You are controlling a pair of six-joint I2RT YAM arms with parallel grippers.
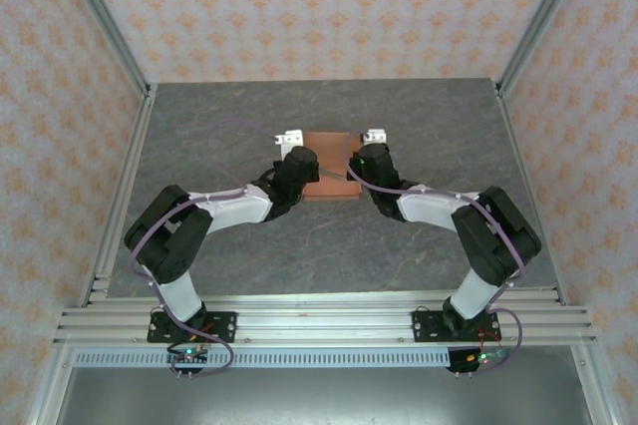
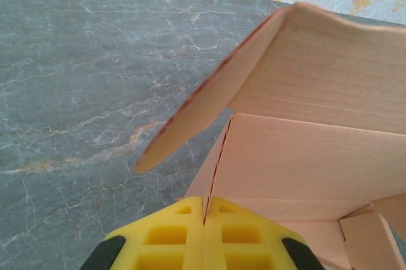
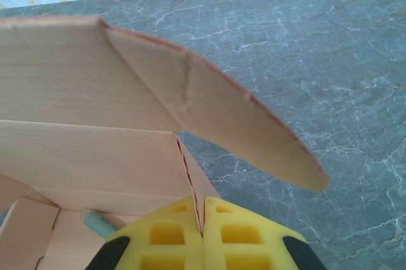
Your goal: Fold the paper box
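Salmon-orange thin card box [image 1: 329, 161] on grey marbled counter [image 1: 449, 126], left pincer [image 2: 203, 201] and right pincer [image 3: 200, 203] each clamped on a wall

Paper box [image 2: 304, 156] runs off-frame right of the left tool [image 2: 203, 212] — and left of the right tool [image 3: 200, 214]; greenish scrap [image 3: 99, 223] beside it, too hidden to name.
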